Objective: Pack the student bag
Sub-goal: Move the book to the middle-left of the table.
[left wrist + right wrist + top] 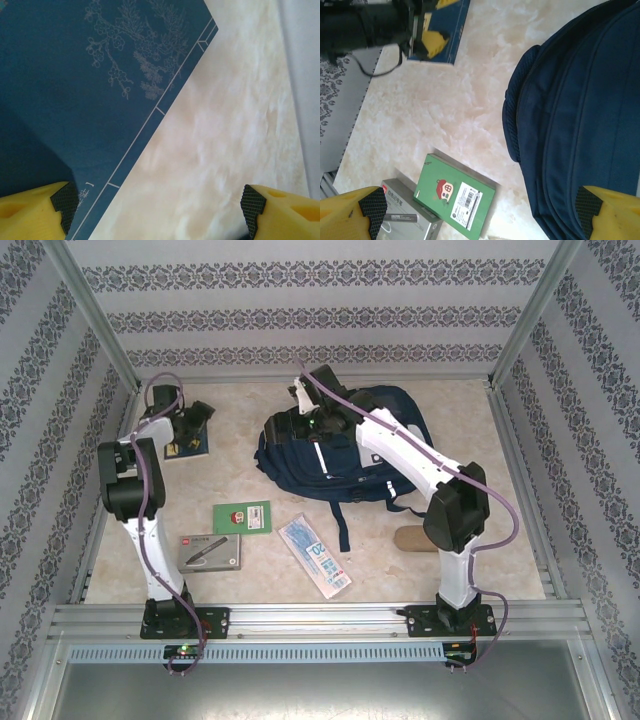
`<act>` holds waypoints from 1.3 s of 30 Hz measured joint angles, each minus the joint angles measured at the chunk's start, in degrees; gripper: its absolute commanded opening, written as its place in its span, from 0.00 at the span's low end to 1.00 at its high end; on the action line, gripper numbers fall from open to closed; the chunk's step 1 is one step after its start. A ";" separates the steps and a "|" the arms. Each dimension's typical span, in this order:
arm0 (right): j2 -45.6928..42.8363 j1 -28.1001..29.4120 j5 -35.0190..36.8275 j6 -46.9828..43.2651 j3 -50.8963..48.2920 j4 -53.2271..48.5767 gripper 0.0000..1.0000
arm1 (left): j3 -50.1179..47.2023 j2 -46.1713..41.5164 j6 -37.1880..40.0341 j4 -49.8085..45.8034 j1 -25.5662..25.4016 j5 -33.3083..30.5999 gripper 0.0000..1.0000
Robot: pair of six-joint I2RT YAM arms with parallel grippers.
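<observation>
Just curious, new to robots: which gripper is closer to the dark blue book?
Left. The left gripper hangs over the dark blue book; the right gripper is farther off, over the student bag.

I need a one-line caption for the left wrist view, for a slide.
Open left gripper over the edge of a blue book with a fine blossom drawing, on a pale marbled table.

Backpack (330, 455), navy: one, far centre.
Book (75, 100), dark blue cover: one, far left.
Notebook (241, 517), green: one.
Box (211, 552), grey: one, near left.
Packet (314, 555), blue and white: one, near centre.
Tan object (410, 538), kind unclear: one, near right.
Robot arms: two, the left arm (135, 490) and the right arm (420, 465).
</observation>
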 measured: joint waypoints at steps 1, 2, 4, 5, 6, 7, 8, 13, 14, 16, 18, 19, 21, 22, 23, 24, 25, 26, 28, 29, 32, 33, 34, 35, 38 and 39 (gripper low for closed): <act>0.70 0.00 -0.31 0.50 0.28 0.13 0.98 | -3.61 -2.23 -0.79 1.36 -0.63 0.09 0.88; 1.33 0.00 -0.59 0.94 0.50 0.37 0.98 | -6.29 -3.98 -1.44 2.19 -1.11 0.28 0.88; 3.02 0.00 -1.57 2.12 0.76 1.44 0.98 | -12.48 -8.13 -2.99 4.04 -2.67 0.28 0.89; 3.69 0.00 -1.99 2.67 0.76 1.92 0.98 | -14.71 -9.64 -3.65 4.76 -3.39 0.28 0.89; 4.50 0.00 -2.49 3.32 0.76 2.47 0.98 | -17.22 -11.41 -4.46 5.51 -4.31 0.28 0.89; 5.27 0.00 -2.95 4.02 0.76 3.17 0.98 | -19.63 -13.07 -5.35 6.40 -5.25 0.24 0.89; 5.84 0.00 -3.32 4.50 0.76 3.74 0.98 | -21.44 -14.36 -6.12 7.19 -6.01 0.24 0.89; 9.57 0.61 -4.61 7.63 1.84 6.80 0.86 | -28.85 -20.20 -10.58 9.11 -11.65 -0.46 0.90; 10.25 0.83 -4.74 7.96 2.25 7.15 0.82 | -29.42 -20.79 -11.21 9.07 -12.87 -0.87 0.90; 11.91 1.55 -4.96 9.03 3.34 8.17 0.75 | -29.92 -21.62 -12.35 8.76 -15.28 -1.44 0.90; 12.96 2.27 -5.40 9.55 3.65 8.87 0.70 | -30.16 -22.27 -13.09 8.04 -16.92 -1.66 0.91; 13.33 2.56 -5.57 9.90 3.65 9.07 0.70 | -30.23 -22.84 -13.25 7.23 -17.55 -1.84 0.92; 13.97 2.97 -5.68 10.36 3.65 9.49 0.65 | -30.21 -24.52 -12.98 4.74 -17.84 -2.91 0.93; 14.08 3.10 -6.27 10.69 3.65 10.25 0.63 | -30.01 -25.38 -12.52 2.78 -17.68 -4.22 0.93; 14.08 3.39 -6.40 11.02 3.65 10.88 0.61 | -29.53 -25.97 -11.78 0.94 -17.33 -4.92 0.92; 14.08 3.76 -6.38 11.26 3.65 11.56 0.60 | -28.76 -26.40 -10.82 -0.90 -16.98 -5.70 0.92; 14.08 4.09 -6.40 11.63 3.63 12.50 0.60 | -27.67 -26.73 -9.60 -3.02 -16.57 -6.49 0.89; 14.08 4.22 -6.38 11.82 3.61 13.40 0.59 | -26.75 -26.93 -8.44 -4.61 -16.02 -7.08 0.88; 14.03 4.79 -6.38 12.72 2.91 15.87 0.59 | -25.20 -27.19 -5.79 -6.93 -14.62 -7.69 0.84; 13.99 5.01 -6.49 13.11 2.38 17.09 0.59 | -24.79 -27.28 -4.57 -7.76 -13.86 -7.85 0.83; 13.92 5.84 -6.23 14.01 0.20 19.15 0.60 | -24.39 -27.36 -0.85 -9.84 -11.13 -8.07 0.80; 13.92 5.90 -6.25 14.38 -0.83 19.43 0.61 | -24.00 -27.30 0.44 -10.75 -9.99 -8.07 0.80; 13.92 5.90 -6.27 14.64 -2.03 19.82 0.62 | -23.56 -27.17 1.68 -11.45 -8.94 -8.11 0.80; 13.92 5.86 -6.27 14.82 -2.95 20.31 0.62 | -23.15 -27.04 2.60 -11.98 -8.17 -8.15 0.80; 13.92 5.86 -6.27 15.02 -4.81 21.73 0.61 | -22.82 -26.91 5.20 -12.44 -5.88 -8.31 0.79; 13.92 5.84 -6.27 15.06 -4.81 21.73 0.60 | -22.82 -26.88 5.97 -12.46 -5.18 -8.26 0.78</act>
